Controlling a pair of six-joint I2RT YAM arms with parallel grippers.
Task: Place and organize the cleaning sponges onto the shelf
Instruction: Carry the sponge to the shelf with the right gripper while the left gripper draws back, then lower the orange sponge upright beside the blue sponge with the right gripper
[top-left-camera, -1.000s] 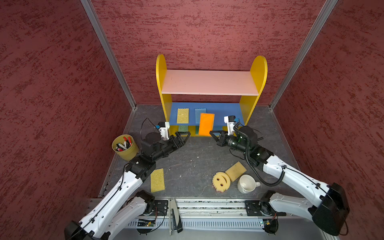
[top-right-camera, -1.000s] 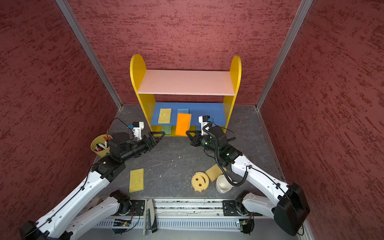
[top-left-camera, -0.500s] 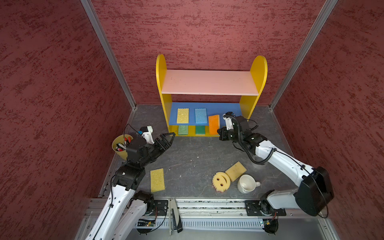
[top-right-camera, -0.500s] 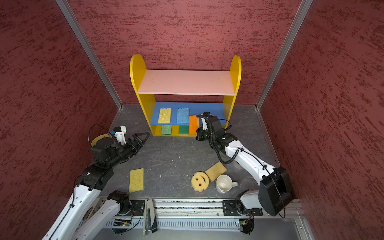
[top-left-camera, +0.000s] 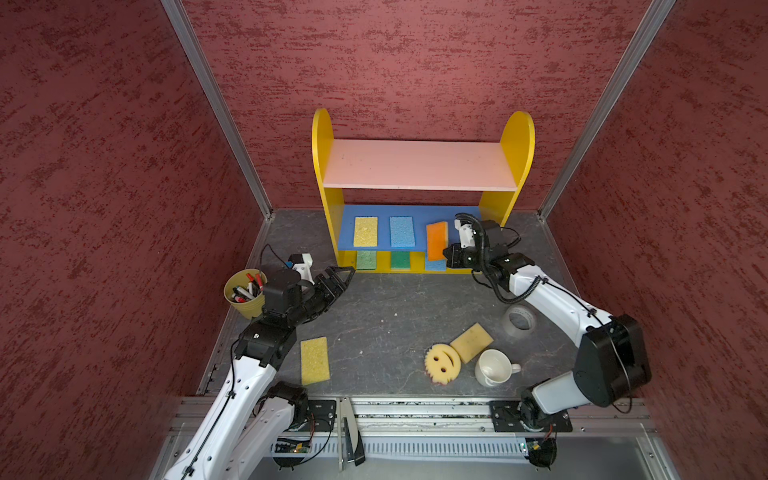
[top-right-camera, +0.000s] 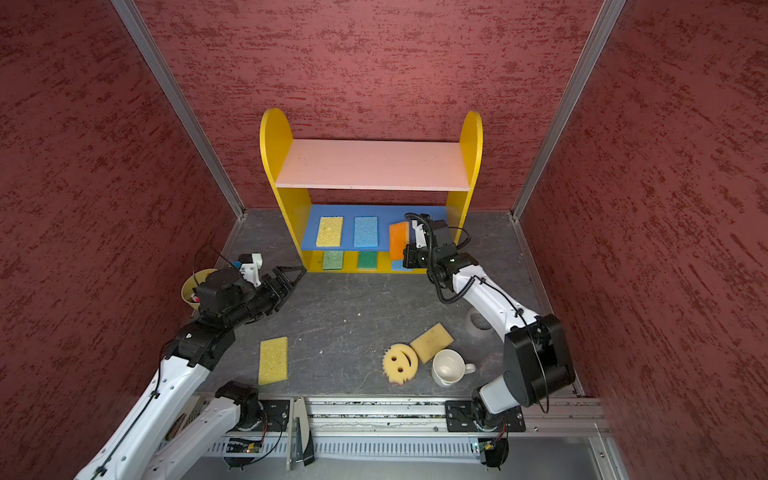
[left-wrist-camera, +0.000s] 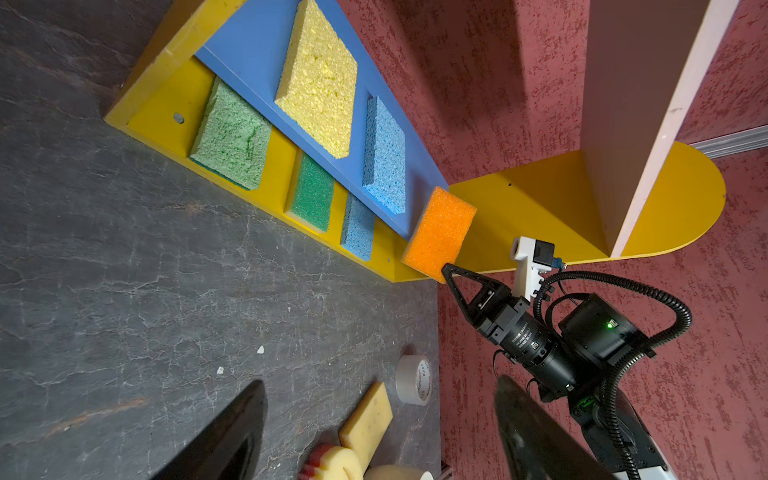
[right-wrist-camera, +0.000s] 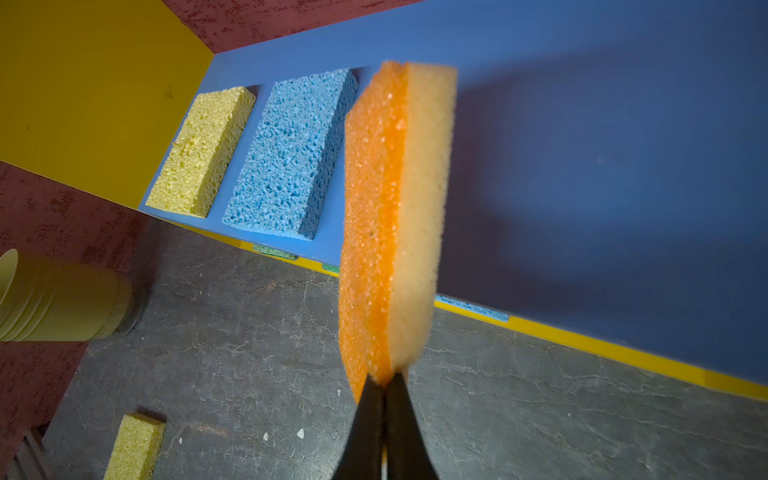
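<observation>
The shelf (top-left-camera: 419, 166) stands at the back. My right gripper (top-left-camera: 448, 253) is shut on the near end of an orange-faced sponge (top-left-camera: 437, 246), held on edge over the right end of the blue board; the right wrist view shows the orange-faced sponge (right-wrist-camera: 390, 216) pinched at its tip. A yellow sponge (top-left-camera: 365, 231) and a blue sponge (top-left-camera: 402, 231) lie on that board. Two green sponges (top-left-camera: 366, 260) and a blue one (top-left-camera: 435, 265) lie on the base. A yellow sponge (top-left-camera: 315, 360), a smiley sponge (top-left-camera: 443, 362) and a tan sponge (top-left-camera: 471, 342) lie on the floor. My left gripper (top-left-camera: 343, 276) hangs open and empty left of the shelf.
A white mug (top-left-camera: 494, 368) lies beside the smiley sponge. A tape roll (top-left-camera: 519, 319) sits under my right forearm. A yellow cup of markers (top-left-camera: 245, 293) stands at the left wall, close behind my left wrist.
My right gripper has carried the orange-faced sponge from in front of the shelf's middle to the right end of the blue board. My left arm has drawn back to the left, still open.
</observation>
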